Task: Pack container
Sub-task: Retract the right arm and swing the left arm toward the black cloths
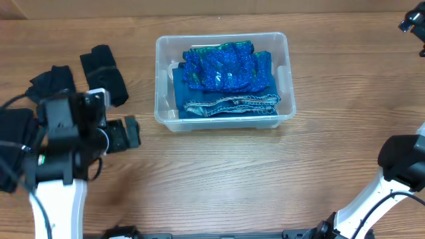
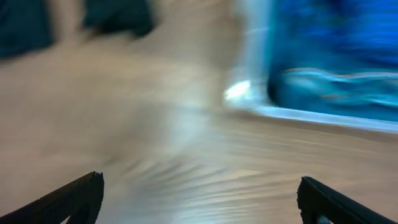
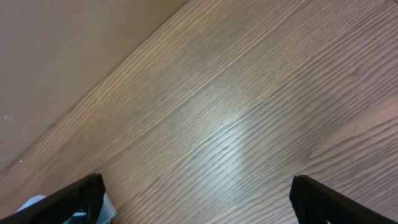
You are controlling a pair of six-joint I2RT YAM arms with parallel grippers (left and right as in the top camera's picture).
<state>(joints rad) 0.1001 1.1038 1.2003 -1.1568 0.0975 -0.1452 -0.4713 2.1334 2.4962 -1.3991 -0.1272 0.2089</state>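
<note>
Some black cloth pieces (image 1: 104, 73) lie on the table (image 1: 232, 179), left of the clear container (image 1: 161, 86) with blue clothes (image 1: 226, 70) inside. The left gripper (image 1: 129, 133) and right gripper (image 3: 196, 183) are spread wide, holding nothing. The left one should pinch one piece in its middle and lift it over the rim.

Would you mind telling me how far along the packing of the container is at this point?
Done: sparkly blue fabric and folded denim lie in the container. In hand: nothing; the left claw is open near the container's corner, and the right claw is open over bare table. Left: the dark cloth pieces beside the left arm look unpacked, if they belong to the load.
</note>
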